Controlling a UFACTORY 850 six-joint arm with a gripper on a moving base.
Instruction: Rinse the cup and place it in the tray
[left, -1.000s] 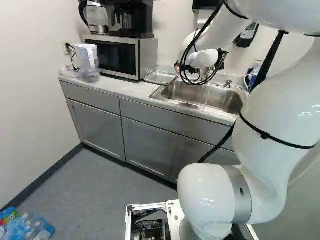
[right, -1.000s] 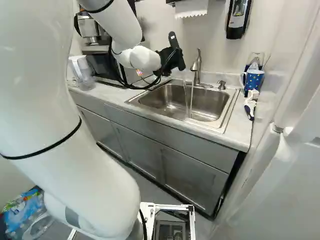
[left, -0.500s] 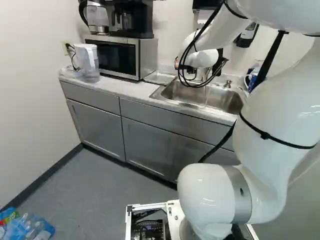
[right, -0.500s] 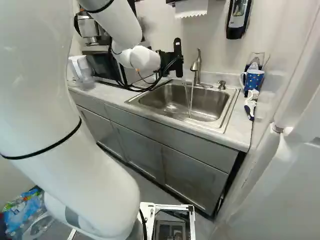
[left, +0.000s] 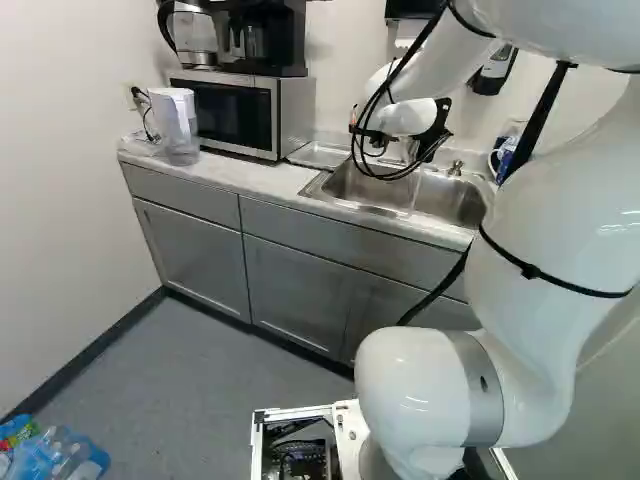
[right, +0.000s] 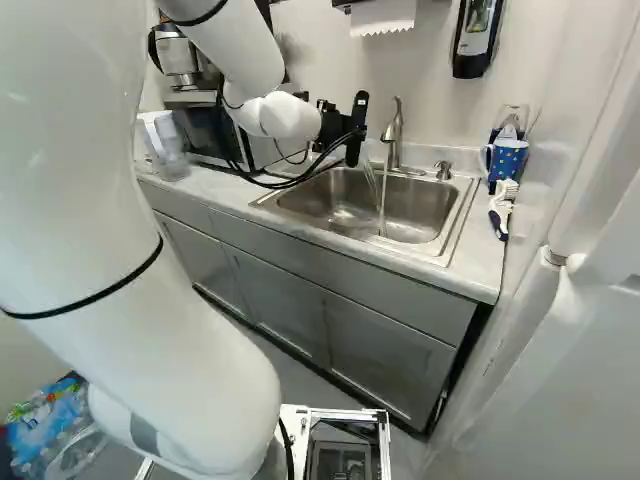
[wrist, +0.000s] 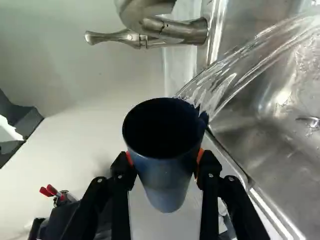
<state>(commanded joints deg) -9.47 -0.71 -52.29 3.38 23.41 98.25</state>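
Note:
Over the left side of the sink (right: 447, 238), the black gripper (right: 343, 128) is turned on its side in the right base view. Its orange pads press a dark blue cup (wrist: 167, 172) from both sides in the wrist view, where the gripper (wrist: 165, 162) is shut on it. The cup's dark mouth is visible, its inside too dark to make out. Water (wrist: 220, 85) streams between the cup's rim and the basin. Beside the microwave, a shallow metal tray (left: 318, 154) lies on the counter in the left base view.
The faucet (right: 393, 130) rises behind the sink, its water running. A microwave (left: 240, 112) and a pitcher (left: 178, 125) stand left of the tray. Right of the sink are a blue patterned mug (right: 508, 160) and a brush (right: 500, 208). A soap dispenser (right: 475, 38) hangs above.
The gripper has rolled about its wrist with the cup, its long black part swinging from leaning one way through upright to leaning the other. The base has stayed put.

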